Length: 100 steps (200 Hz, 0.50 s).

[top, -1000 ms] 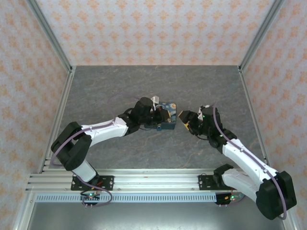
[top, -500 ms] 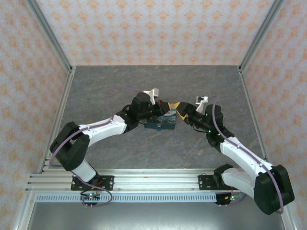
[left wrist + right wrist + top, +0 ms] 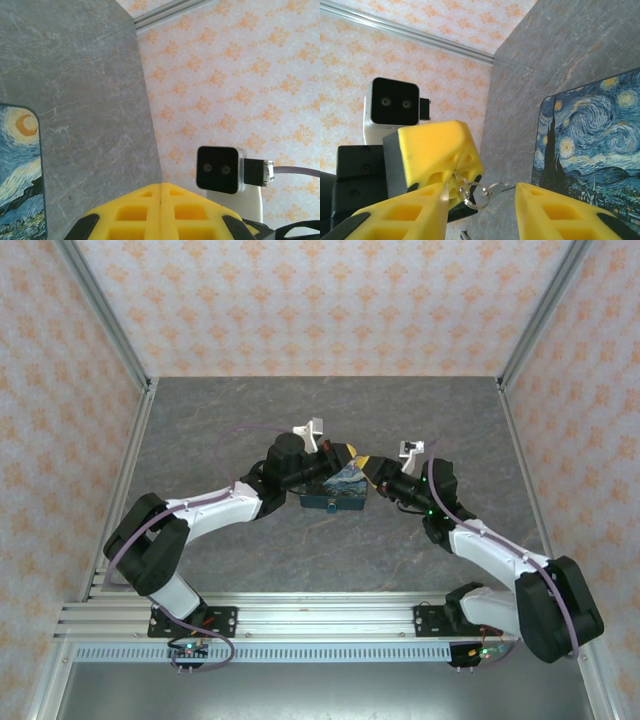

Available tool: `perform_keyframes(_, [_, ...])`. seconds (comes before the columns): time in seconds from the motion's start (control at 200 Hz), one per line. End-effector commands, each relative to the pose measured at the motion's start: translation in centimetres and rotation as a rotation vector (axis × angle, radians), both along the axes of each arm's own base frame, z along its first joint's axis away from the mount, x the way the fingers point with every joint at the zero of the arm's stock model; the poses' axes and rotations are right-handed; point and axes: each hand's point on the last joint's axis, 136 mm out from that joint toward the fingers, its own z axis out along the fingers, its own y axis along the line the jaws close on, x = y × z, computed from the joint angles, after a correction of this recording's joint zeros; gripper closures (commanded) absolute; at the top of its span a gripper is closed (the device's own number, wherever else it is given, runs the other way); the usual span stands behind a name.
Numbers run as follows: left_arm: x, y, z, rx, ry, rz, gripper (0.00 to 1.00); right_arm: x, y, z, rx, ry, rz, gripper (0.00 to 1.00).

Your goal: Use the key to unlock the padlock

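Observation:
My left gripper (image 3: 347, 453) (image 3: 161, 186) is raised over the far edge of the starry-night box (image 3: 335, 487), its yellow fingers (image 3: 437, 150) shut. Silvery key rings (image 3: 476, 196) hang out of their seam. The key is pinched there and its blade is hidden. My right gripper (image 3: 366, 464) (image 3: 482, 189) faces the left one tip to tip. It is open, with the dangling rings in the gap between its two fingers and not clamped. The padlock is out of view.
The starry-night box (image 3: 590, 140) (image 3: 20, 165) lies on the grey table (image 3: 250, 420) under both grippers. Patterned walls with metal rails (image 3: 100, 320) close in the table on three sides. Each wrist camera sees the other's camera block (image 3: 217, 170) (image 3: 392, 107).
Both grippers have risen from beside the box and moved toward each other. They now meet above its far edge, the right one further left and higher than before.

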Motion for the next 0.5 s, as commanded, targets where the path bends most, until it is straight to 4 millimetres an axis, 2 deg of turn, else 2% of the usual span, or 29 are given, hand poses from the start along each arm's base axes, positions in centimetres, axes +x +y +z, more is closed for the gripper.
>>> perform_keyframes(0.0, [0.38, -0.23, 0.68, -0.043, -0.015, 0.001, 1.0, 0.38, 0.48, 2.87, 0.045, -0.103, 0.026, 0.62])
perform_keyframes(0.045, [0.38, -0.23, 0.67, -0.044, -0.015, 0.001, 1.0, 0.32, 0.55, 3.17, 0.052, -0.11, 0.032, 0.63])
perform_keyframes(0.06, [0.38, -0.26, 0.68, -0.046, -0.014, 0.001, 1.0, 0.56, 0.65, 2.5, 0.045, -0.092, 0.033, 0.64])
perform_keyframes(0.105, [0.41, -0.29, 0.64, -0.046, -0.013, 0.0, 1.0, 0.66, 0.75, 2.41, 0.046, -0.09, 0.035, 0.64])
perform_keyframes(0.495, [0.62, -0.74, 0.2, -0.046, 0.001, -0.002, 1.0, 0.91, 1.26, 2.71, 0.058, -0.092, 0.059, 0.76])
